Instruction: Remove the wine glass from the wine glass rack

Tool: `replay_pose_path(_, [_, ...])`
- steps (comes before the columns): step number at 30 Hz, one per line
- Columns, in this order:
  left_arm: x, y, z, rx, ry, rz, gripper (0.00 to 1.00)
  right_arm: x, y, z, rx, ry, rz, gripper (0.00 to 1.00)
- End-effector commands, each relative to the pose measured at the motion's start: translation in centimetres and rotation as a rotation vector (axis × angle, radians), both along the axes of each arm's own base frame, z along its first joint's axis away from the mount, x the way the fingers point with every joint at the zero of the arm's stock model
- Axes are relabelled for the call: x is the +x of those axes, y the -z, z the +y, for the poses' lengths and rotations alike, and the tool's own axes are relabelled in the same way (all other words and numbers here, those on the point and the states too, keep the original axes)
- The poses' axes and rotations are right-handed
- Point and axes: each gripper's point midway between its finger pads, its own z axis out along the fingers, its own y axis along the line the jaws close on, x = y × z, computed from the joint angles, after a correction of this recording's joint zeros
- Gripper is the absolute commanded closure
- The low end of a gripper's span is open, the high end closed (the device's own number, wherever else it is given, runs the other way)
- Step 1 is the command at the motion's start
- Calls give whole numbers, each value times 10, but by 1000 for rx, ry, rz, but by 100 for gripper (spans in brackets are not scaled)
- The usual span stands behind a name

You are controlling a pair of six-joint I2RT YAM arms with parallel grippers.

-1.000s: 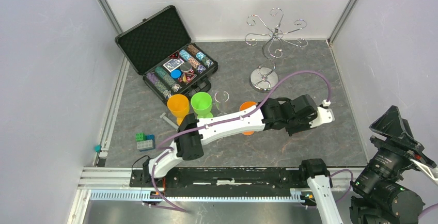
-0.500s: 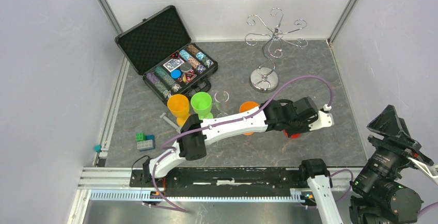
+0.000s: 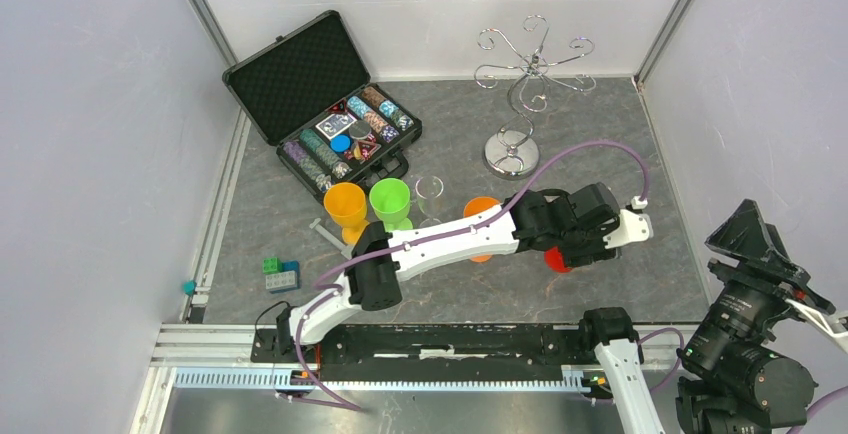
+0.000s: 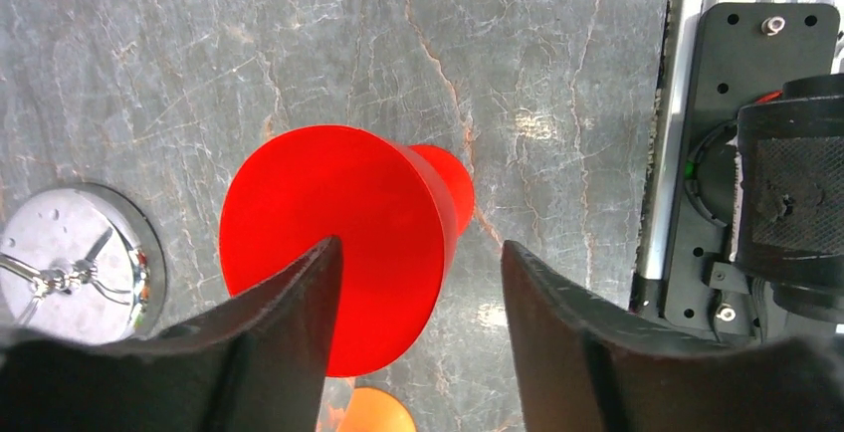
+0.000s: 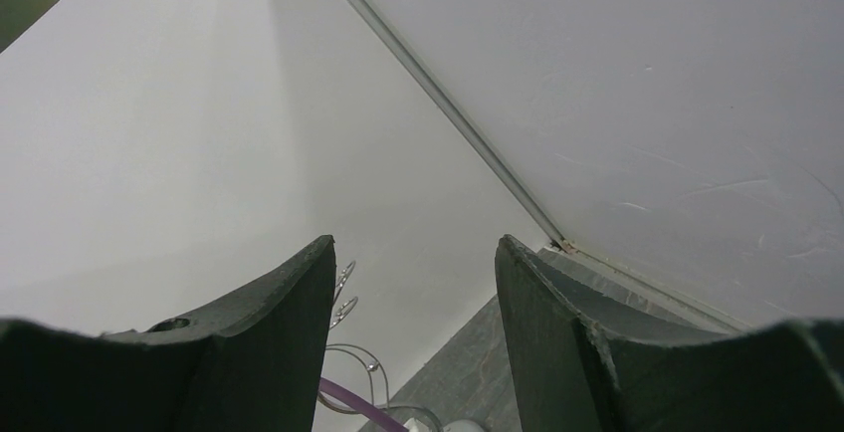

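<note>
The wine glass (image 4: pixel 333 253) is red plastic and sits on the table just under my left gripper (image 4: pixel 418 243), its open round mouth turned up at the camera. That gripper's jaws stand apart and open; the left finger overlaps the glass without gripping it. In the top view the glass (image 3: pixel 556 260) peeks out below the left gripper (image 3: pixel 578 252). The wine glass rack (image 3: pixel 530 72), chrome wire with a round base (image 4: pixel 70 263), stands at the back right with nothing hanging on it. My right gripper (image 5: pixel 413 243) is open, raised at the near right and pointing at the wall.
An open black case of poker chips (image 3: pixel 330 104) lies at the back left. Orange (image 3: pixel 345 204) and green (image 3: pixel 390 199) cups, a clear glass (image 3: pixel 428 189) and another orange cup (image 3: pixel 480 209) stand mid-table by my left arm. Toy blocks (image 3: pixel 280 272) lie near left.
My left gripper has gone from shut to open and let go of the red wine glass, which now shows more beneath it. The right arm has barely shifted.
</note>
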Motion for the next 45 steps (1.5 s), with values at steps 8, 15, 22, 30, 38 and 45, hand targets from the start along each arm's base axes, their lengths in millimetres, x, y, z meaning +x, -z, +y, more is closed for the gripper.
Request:
replay_pose_path(8, [-17,-163,42,-311,0,-41,0,15,-8,15,-48,-76,6,30])
replay_pose_path(15, [26,-185,132,-375,-506,-92,0,26,-3,19,-42,-95,40,30])
replay_pose_path(22, [34,-187,238,-406,-776,-158,0,38,9,22,-35,-111,56,30])
replay_pose_path(30, [14,-196,371,-618,-898,-155,0,45,19,18,-79,-77,116,27])
replay_pose_path(38, [2,-228,496,-840,-1068,-181,0,51,41,8,-105,-4,234,2])
replay_pose_path(45, [-4,-242,552,-935,-1131,-207,0,47,54,-1,-98,51,283,2])
